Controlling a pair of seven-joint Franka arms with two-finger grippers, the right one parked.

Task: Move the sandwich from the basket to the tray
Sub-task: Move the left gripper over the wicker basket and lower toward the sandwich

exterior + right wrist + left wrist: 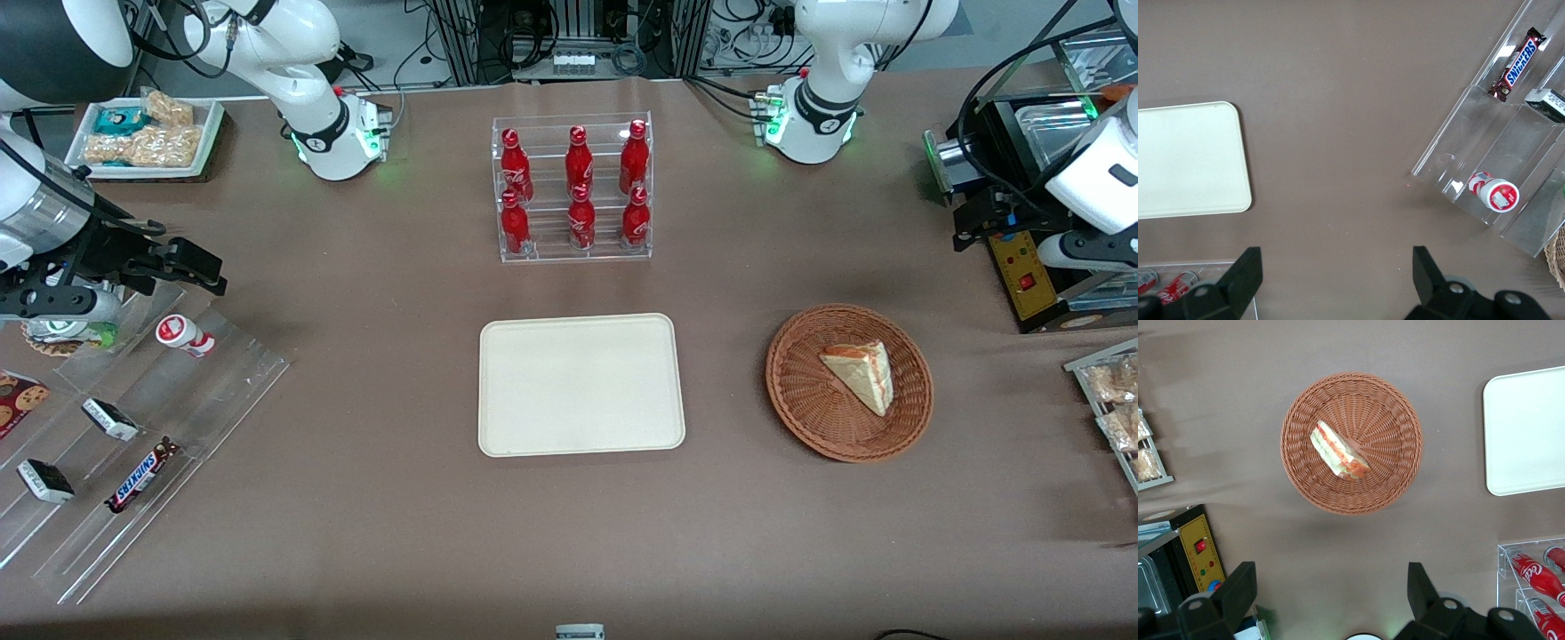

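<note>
The sandwich [861, 373], a pale wedge with pink and green filling, lies in the round wicker basket [791, 391] toward the working arm's end of the table. The cream-beige tray [581, 384] lies flat and bare at the table's middle, beside the basket. My left gripper [962, 220] hangs well above the table, farther from the front camera than the basket, open and empty. The left wrist view looks down on the sandwich [1338, 450], the basket [1398, 420] and a part of the tray [1528, 430], with the gripper [1330, 593] wide open and its fingers [1238, 590] apart from all of them.
A clear rack of red bottles [573, 188] stands farther from the front camera than the tray. A black box with a yellow panel [1022, 267] and a tray of packaged snacks [1111, 400] sit at the working arm's end. A clear stepped rack [133, 427] with snacks lies at the parked arm's end.
</note>
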